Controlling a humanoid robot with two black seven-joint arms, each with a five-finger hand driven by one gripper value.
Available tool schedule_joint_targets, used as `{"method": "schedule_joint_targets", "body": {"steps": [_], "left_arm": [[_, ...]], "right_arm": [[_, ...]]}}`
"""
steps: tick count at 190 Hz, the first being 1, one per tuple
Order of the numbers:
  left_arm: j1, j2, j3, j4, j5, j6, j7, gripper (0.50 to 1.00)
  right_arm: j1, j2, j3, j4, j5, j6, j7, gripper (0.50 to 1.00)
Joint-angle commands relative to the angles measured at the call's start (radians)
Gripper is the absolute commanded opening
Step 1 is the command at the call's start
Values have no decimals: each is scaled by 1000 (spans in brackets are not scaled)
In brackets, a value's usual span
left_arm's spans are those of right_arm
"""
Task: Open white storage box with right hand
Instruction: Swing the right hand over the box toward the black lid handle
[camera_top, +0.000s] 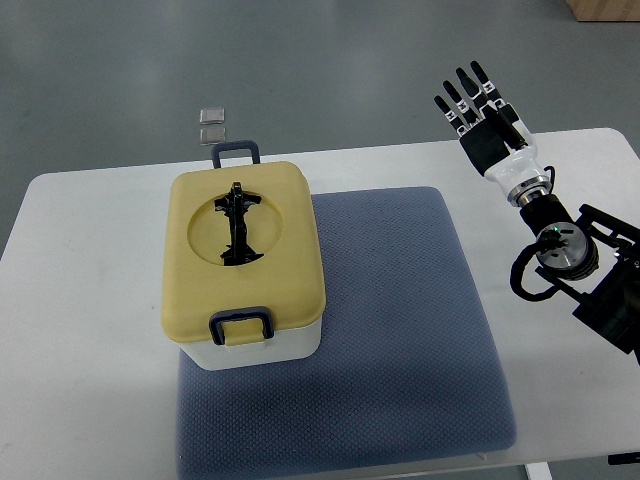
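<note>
I see the white storage box (245, 265) sitting upright with its lid (243, 245) closed. The body is white, showing below the front edge, and the lid is pale yellow with rounded corners. A round recess in the lid holds a dark folded handle (239, 225) lying flat along the middle. A dark blue latch (240, 326) sits at the front edge of the lid, flipped up, and a second dark blue latch (236, 152) sticks out at the far edge. The box rests on the left part of the blue-grey mat (400, 320), overhanging the mat's left edge a little
</note>
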Motion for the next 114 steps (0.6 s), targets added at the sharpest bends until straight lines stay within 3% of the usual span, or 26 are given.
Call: {"method": "schedule_joint_targets", "body": {"steps": [1,70,114], "left_arm": [[0,0,-2,-5,-3,-2,0,1000],[0,0,-6,-5,-3,-2,1,1000],[0,0,-3,-8,-2,-2,1,1000]], "right_arm": [[10,25,-3,-16,0,-4,-5,928],[44,33,-18,-25,-9,-6,-9,928],[116,21,-21,15,-388,2,-12,928]]}}
